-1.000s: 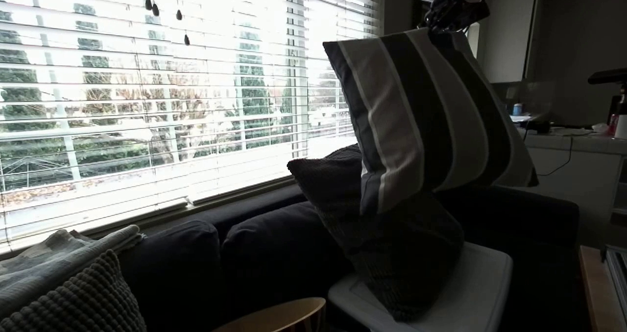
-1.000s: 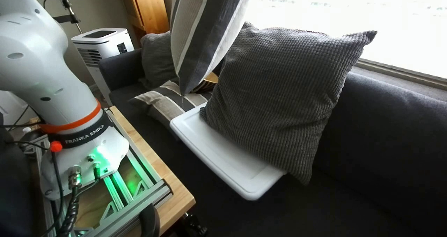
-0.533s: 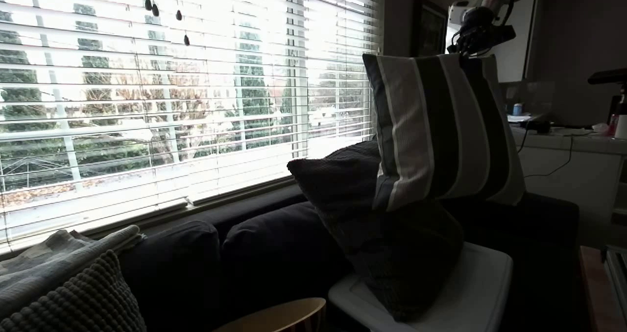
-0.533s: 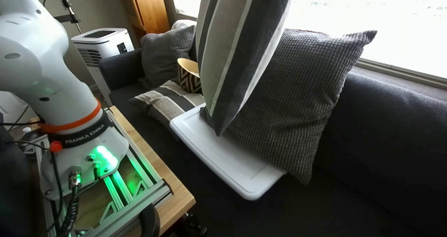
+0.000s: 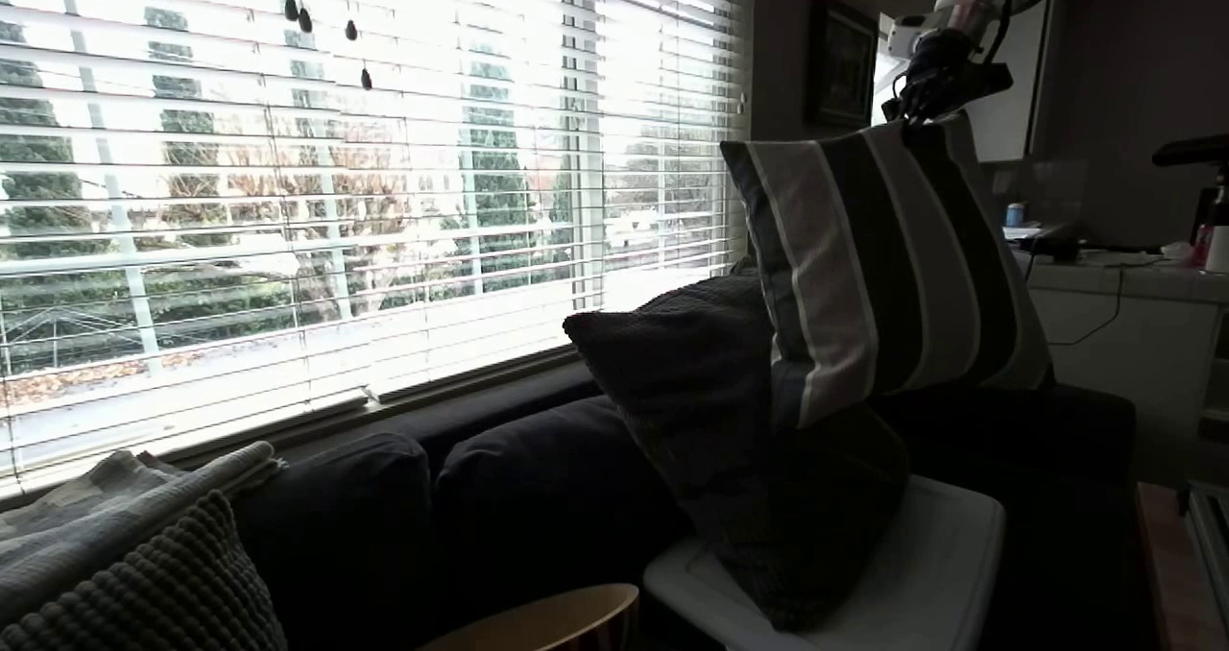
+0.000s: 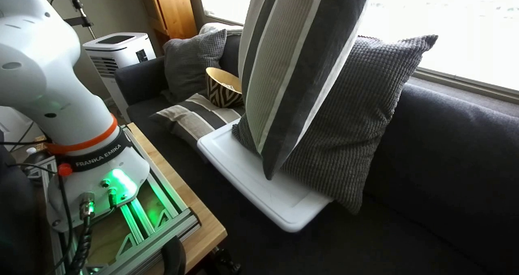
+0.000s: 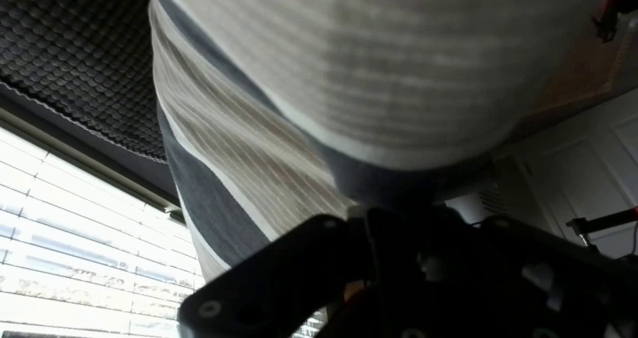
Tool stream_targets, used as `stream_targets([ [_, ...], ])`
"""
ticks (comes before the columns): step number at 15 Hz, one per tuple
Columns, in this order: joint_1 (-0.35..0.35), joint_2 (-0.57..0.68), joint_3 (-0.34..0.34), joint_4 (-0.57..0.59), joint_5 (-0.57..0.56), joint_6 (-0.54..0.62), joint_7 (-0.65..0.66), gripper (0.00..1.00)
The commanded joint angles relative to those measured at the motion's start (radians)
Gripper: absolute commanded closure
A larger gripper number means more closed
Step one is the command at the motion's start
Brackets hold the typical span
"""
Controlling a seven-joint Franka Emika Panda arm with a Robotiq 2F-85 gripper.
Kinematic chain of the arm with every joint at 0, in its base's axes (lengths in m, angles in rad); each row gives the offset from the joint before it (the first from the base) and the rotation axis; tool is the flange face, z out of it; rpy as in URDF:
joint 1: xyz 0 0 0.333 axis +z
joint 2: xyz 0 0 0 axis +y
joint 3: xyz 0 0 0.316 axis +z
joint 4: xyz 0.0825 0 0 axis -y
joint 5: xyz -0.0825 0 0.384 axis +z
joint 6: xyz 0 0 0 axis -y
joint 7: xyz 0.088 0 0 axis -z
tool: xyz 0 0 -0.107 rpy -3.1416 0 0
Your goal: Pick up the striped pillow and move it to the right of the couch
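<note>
The striped pillow [image 5: 893, 267] hangs in the air with broad light and dark stripes. It also shows in an exterior view [image 6: 292, 68], top cut off, and fills much of the wrist view [image 7: 269, 143]. My gripper [image 5: 912, 118] is shut on its upper edge; in the wrist view the dark jaws [image 7: 384, 211] meet at the bunched cloth. The pillow's lower corner hangs in front of a ribbed grey cushion [image 6: 357, 117] and over a white lid [image 6: 243, 177]; whether it touches either I cannot tell. The dark couch [image 6: 454, 153] runs below the window, also in an exterior view [image 5: 538, 478].
A second striped pillow [image 6: 190, 117] lies flat on the couch beside a patterned basket [image 6: 223, 92]. Another ribbed cushion [image 6: 190, 60] leans at the far armrest. A wooden table edge [image 6: 202, 214] carries the arm base. Window blinds [image 5: 384, 200] stand behind the couch.
The held pillow has moved right and lower in both exterior views, now covering more of the ribbed cushion and uncovering the basket. The cushion and lid have not moved.
</note>
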Motion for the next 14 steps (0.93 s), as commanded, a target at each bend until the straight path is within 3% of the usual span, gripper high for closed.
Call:
stream_targets([
  [1,-0.002,0.004,0.000,0.008,0.001,-0.005,0.000,0.92],
  [5,0.000,0.004,0.001,0.012,0.001,-0.005,0.000,0.92],
  [7,-0.003,0.026,-0.003,0.028,0.013,-0.003,-0.008,0.98],
  [11,-0.056,0.184,-0.029,0.168,0.009,-0.108,-0.039,0.98],
  [14,-0.135,0.307,-0.027,0.308,0.013,-0.198,-0.082,0.98],
])
